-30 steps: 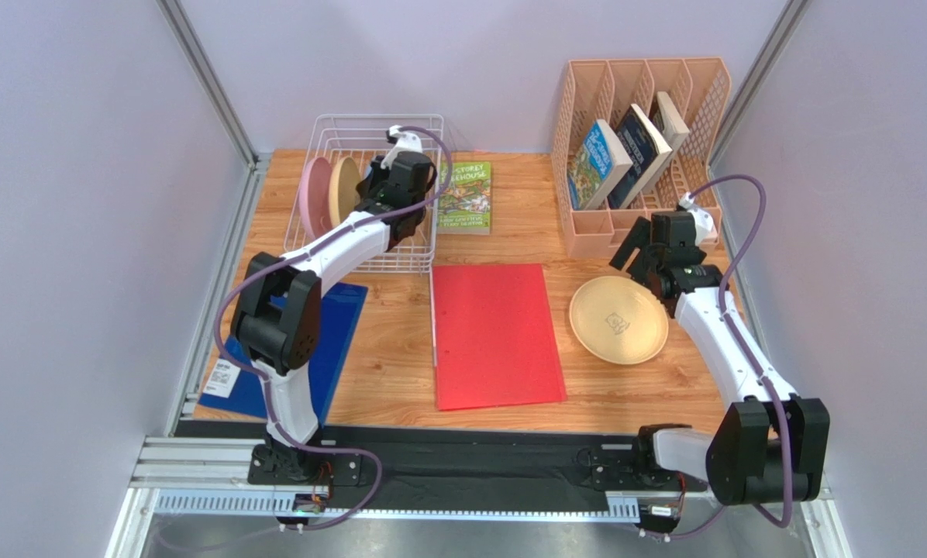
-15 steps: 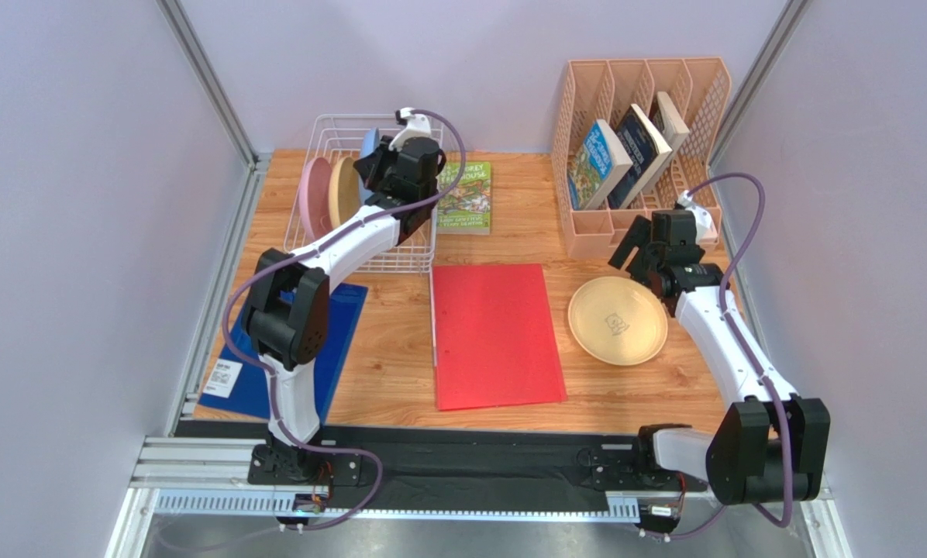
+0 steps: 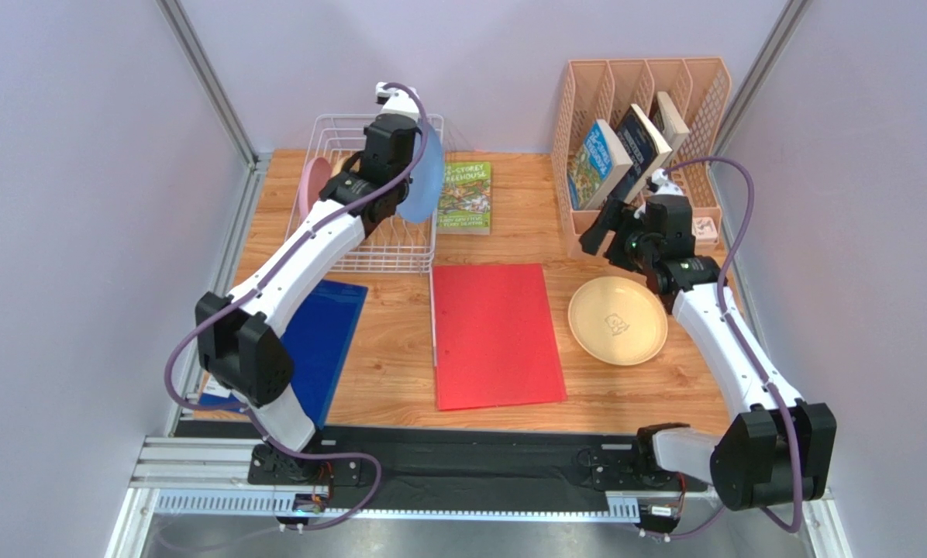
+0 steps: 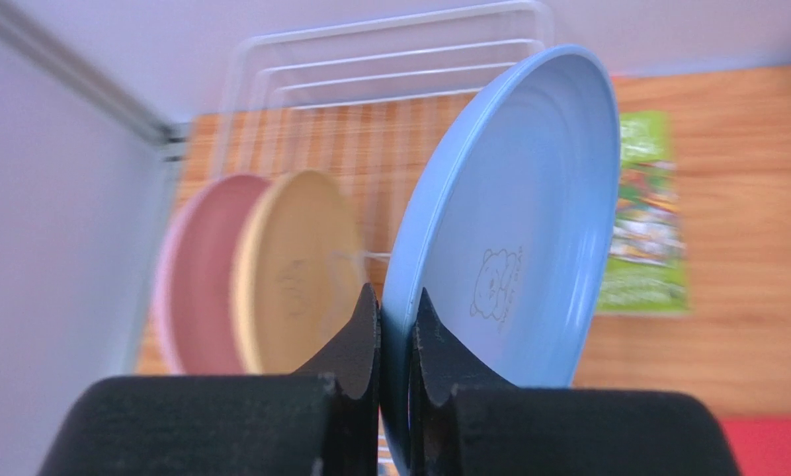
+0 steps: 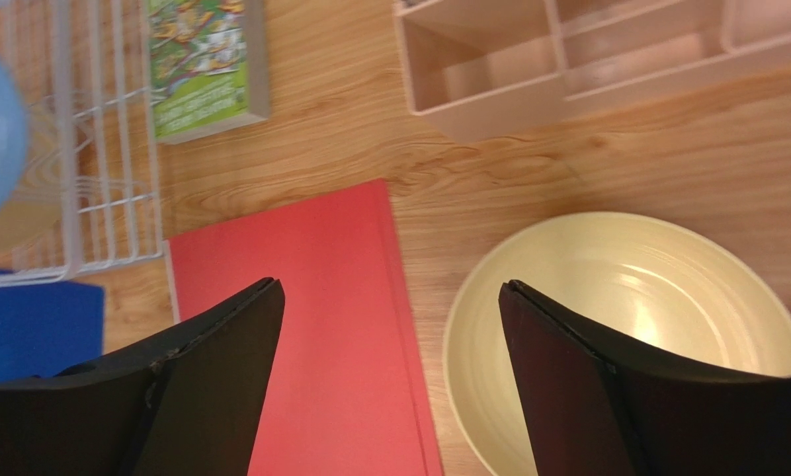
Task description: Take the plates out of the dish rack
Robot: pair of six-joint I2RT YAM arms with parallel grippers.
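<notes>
Aloft, left hand (image 4: pixel 395 299) pinching blue plate (image 4: pixel 529 198)

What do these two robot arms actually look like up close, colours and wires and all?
The left arm and right arm both have slim white links joined by chunky black joints. A purple cable loops along each. The jaws are matte black, tapering wedges.

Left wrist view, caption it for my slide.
Left tool pinches the light blue plate by its rim; pink plate and yellow plate stand in the dish rack behind.
</notes>
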